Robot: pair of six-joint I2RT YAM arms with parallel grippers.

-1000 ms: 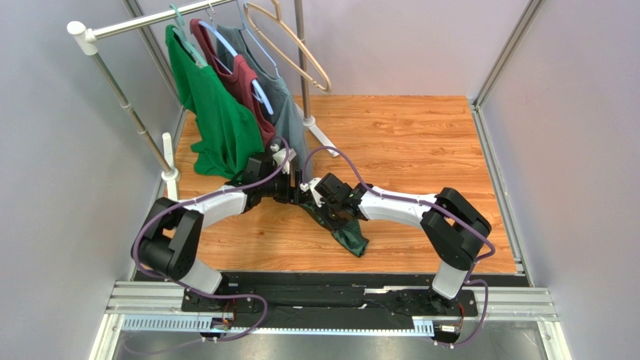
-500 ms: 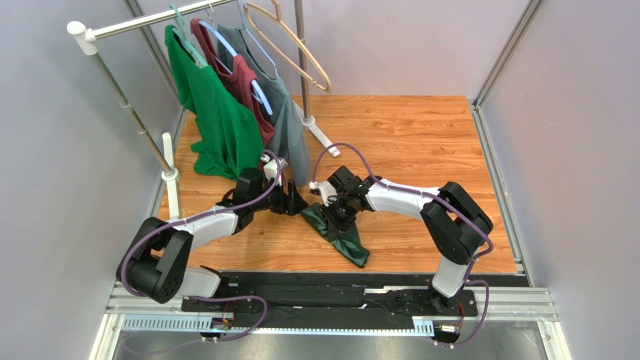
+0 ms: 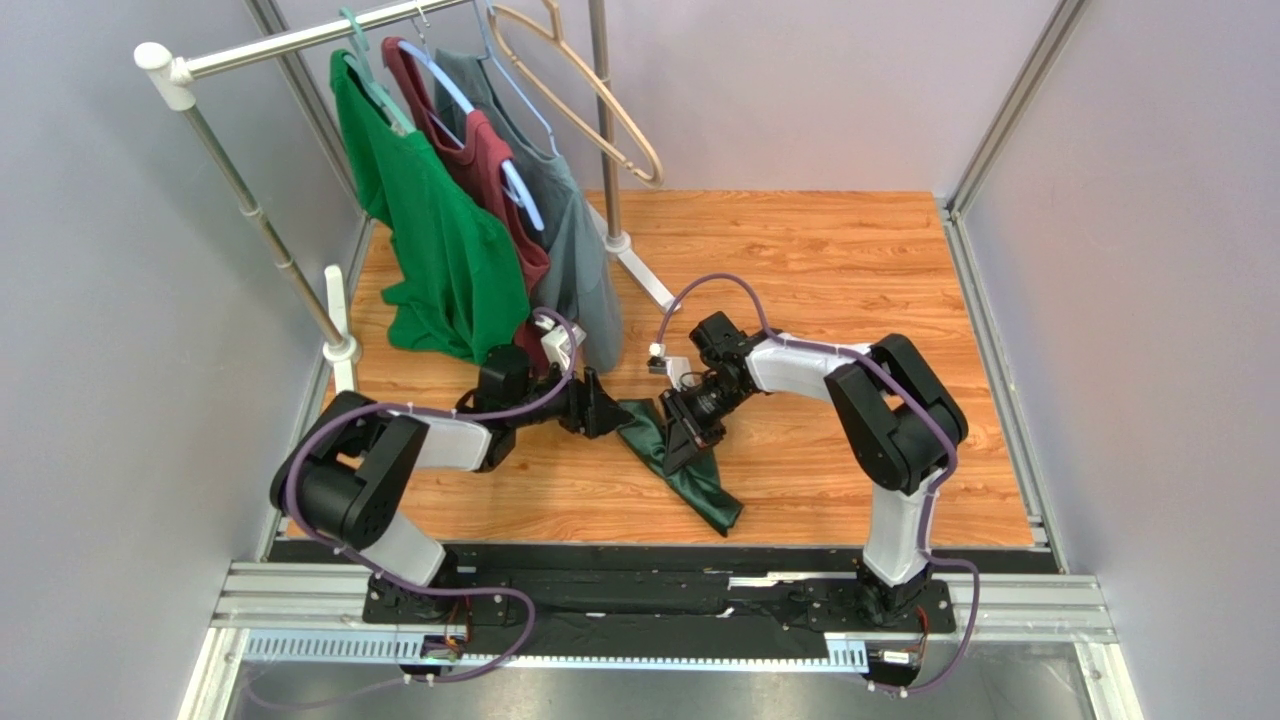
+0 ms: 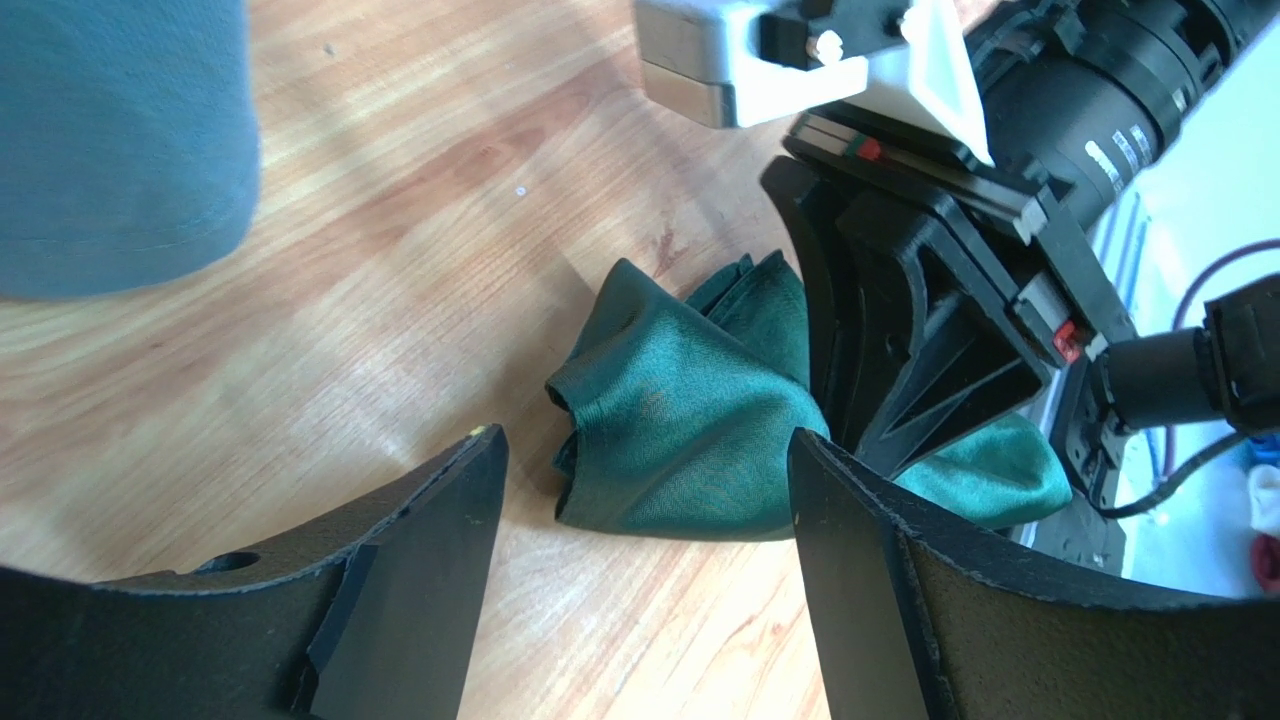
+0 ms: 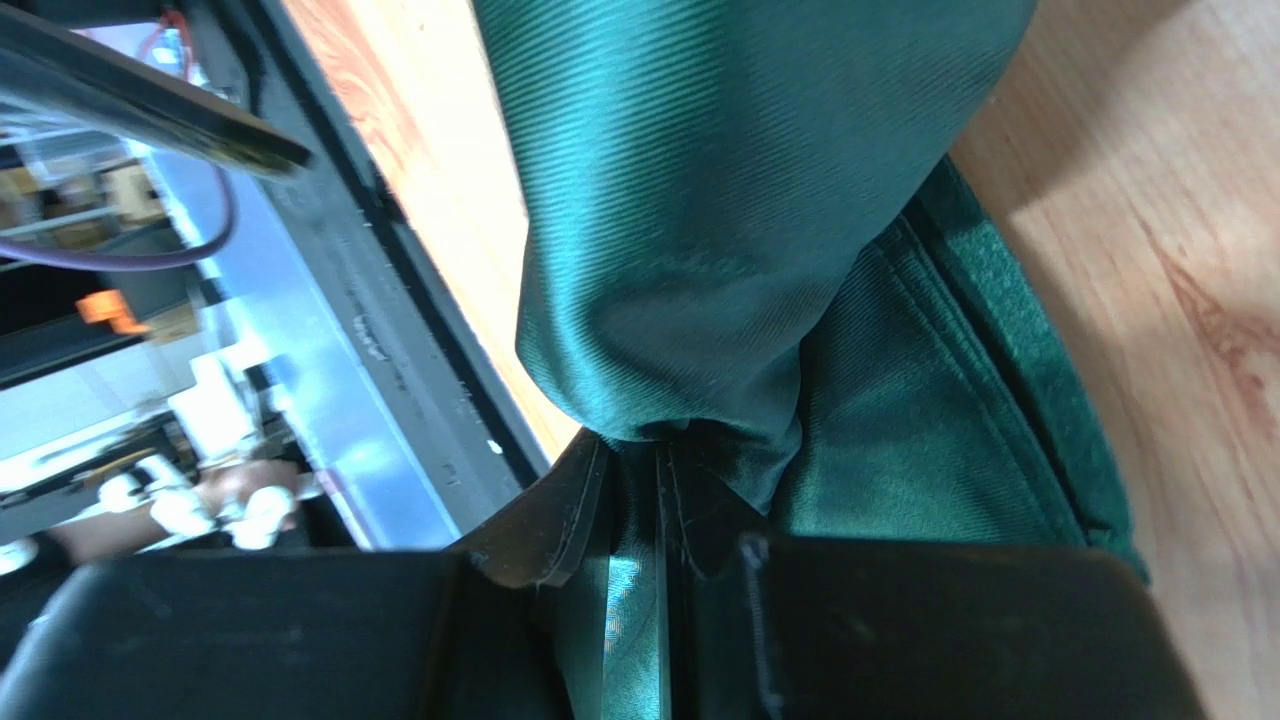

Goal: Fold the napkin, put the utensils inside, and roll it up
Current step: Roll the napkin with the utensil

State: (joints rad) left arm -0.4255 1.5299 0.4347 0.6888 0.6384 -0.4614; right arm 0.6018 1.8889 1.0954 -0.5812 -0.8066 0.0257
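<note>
Napkin [image 3: 699,488]: bunched on surface [image 3: 842,285] btwn both arms.
R end effector [image 5: 661,495]: clamped on thick fold, not an edge; pull prob drags whole wad.
L end effector [image 4: 643,458]: jaws spread, cloth just ahead; may grab multiple layers.
Grey-green shirt [image 3: 579,263]: hem near L end effector, snag risk.

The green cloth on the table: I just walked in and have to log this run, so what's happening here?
The right gripper is shut on a fold of the dark green napkin, whose rest lies crumpled on the wooden table. The left gripper is open, aimed at the bunched end. The napkin is not folded flat yet, and no fork shows in any view.
</note>
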